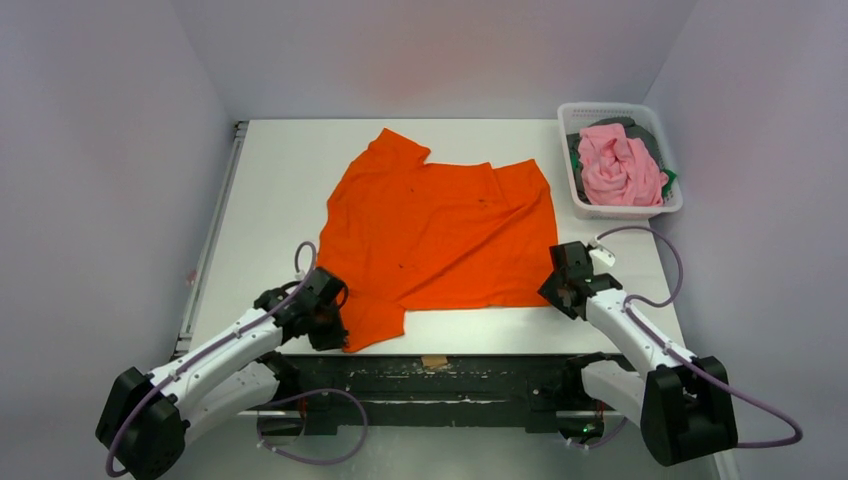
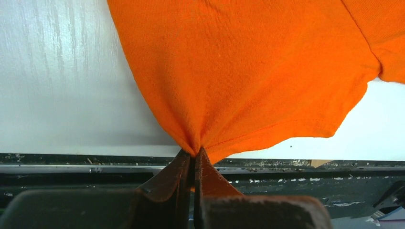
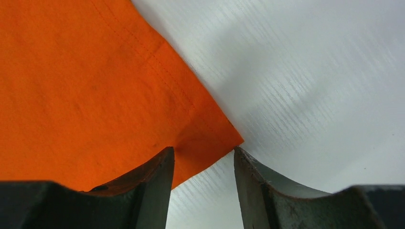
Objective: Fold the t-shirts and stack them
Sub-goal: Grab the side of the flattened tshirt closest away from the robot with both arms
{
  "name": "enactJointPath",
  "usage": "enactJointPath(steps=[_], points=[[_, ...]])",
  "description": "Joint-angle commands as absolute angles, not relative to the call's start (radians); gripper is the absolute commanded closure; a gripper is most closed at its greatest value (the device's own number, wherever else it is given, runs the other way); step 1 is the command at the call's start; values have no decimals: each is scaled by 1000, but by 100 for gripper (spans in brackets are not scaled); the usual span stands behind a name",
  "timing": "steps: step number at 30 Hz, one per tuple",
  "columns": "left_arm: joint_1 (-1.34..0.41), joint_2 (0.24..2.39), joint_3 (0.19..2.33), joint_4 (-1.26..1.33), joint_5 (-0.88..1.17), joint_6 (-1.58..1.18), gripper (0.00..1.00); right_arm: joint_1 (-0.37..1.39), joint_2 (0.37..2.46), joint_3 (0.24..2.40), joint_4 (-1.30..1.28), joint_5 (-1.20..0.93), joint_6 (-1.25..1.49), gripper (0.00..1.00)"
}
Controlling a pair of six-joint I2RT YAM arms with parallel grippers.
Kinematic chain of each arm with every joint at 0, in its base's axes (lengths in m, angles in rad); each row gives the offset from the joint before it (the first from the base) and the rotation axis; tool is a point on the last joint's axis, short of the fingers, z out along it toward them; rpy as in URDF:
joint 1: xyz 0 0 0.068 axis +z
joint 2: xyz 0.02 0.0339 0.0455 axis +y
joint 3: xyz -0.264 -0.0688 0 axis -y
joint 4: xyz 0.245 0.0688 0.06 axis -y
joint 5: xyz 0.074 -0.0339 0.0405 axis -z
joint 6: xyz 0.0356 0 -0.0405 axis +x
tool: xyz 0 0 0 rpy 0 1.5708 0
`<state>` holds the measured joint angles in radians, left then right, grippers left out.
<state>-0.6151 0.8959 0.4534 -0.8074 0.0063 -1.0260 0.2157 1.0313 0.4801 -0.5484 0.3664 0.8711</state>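
Observation:
A bright orange t-shirt (image 1: 440, 230) lies spread on the white table (image 1: 270, 200). My left gripper (image 1: 335, 335) is shut on its near left corner at the table's front edge; in the left wrist view the orange cloth (image 2: 239, 71) gathers into the closed fingertips (image 2: 195, 155). My right gripper (image 1: 558, 290) is at the shirt's near right corner. Its fingers stand apart around that corner (image 3: 210, 143), the left fingertip (image 3: 165, 162) pressing on the cloth. A light pink t-shirt (image 1: 620, 165) lies crumpled over darker ones in the basket.
A white mesh basket (image 1: 600, 208) stands at the table's far right. A dark metal rail (image 1: 450, 365) runs along the table's front edge between the arm bases. Grey walls close in the sides and back.

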Motion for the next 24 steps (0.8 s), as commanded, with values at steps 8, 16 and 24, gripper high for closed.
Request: enactJointPath(steps=[8,16,24], points=[[-633,891,464,-832,9,-1048,100,211,1007,444,-546,357,907,65],[-635,862,470,-854,12,-1039,100,212,1015,422,-549,373,923,100],[-641,756,435,-881,54,-1044,100,213,796,436,-797,350,925,100]])
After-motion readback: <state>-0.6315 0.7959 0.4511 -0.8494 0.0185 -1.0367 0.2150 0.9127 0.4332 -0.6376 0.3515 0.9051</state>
